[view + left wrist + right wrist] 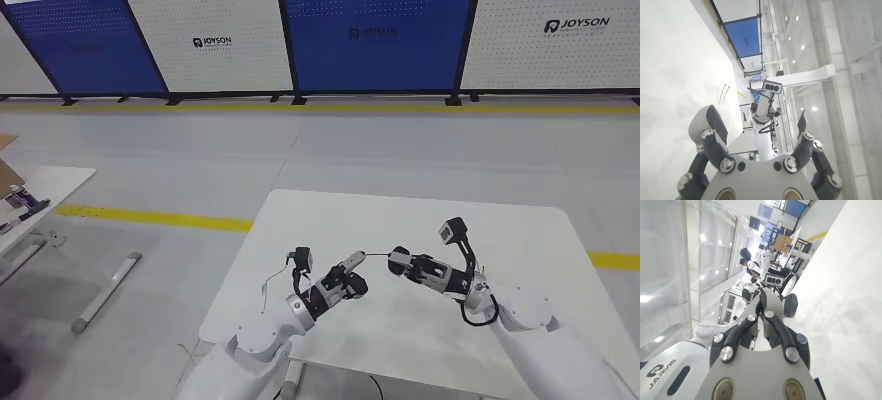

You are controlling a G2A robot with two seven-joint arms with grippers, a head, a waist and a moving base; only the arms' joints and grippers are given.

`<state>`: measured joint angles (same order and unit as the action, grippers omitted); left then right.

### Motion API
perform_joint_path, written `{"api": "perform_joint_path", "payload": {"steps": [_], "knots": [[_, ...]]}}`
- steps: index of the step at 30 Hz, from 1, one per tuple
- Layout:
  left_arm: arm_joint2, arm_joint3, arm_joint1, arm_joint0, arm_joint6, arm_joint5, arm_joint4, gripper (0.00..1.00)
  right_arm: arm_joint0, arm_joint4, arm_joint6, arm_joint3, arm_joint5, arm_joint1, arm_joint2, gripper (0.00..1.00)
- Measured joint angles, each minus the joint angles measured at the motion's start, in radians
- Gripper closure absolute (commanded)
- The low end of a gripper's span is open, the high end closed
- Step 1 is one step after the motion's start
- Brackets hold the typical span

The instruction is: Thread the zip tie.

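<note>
My right gripper (762,295) is shut on a thin black zip tie (758,92), held above the white table (420,220). In the left wrist view the tie sticks out sideways past the right gripper's fingers. From the top view the zip tie (377,255) is a fine line running from my right gripper (398,260) toward my left gripper (352,272). My left gripper (759,117) stands open with nothing between its pads, a short way from the tie's free end and facing the right gripper.
Two spare zip ties (724,94) lie side by side on the table beyond the left gripper. The table's edge (235,290) is close to the left arm. Blue and white panels (380,45) stand far behind.
</note>
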<state>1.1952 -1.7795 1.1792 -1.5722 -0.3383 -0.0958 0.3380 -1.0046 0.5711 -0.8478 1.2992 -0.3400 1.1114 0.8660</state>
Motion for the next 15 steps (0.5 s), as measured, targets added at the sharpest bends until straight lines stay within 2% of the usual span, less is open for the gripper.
{"api": "perform_joint_path", "payload": {"steps": [4,7,10,15], "knots": [[-0.012,0.002,0.006,0.019,0.011,0.015,0.061,0.00,0.000,0.000,0.000,0.000,0.000,0.000,0.000,1.00],[-0.028,0.017,0.013,0.060,0.005,0.036,0.123,0.00,0.000,0.000,0.000,0.000,0.000,0.000,0.000,1.00],[-0.043,0.047,0.020,0.107,0.027,0.048,0.156,0.00,0.000,0.000,0.000,0.000,0.000,0.000,0.000,1.00],[-0.045,0.050,0.021,0.110,0.029,0.047,0.154,0.00,0.000,0.000,0.000,0.000,0.000,0.000,0.000,1.00]]}}
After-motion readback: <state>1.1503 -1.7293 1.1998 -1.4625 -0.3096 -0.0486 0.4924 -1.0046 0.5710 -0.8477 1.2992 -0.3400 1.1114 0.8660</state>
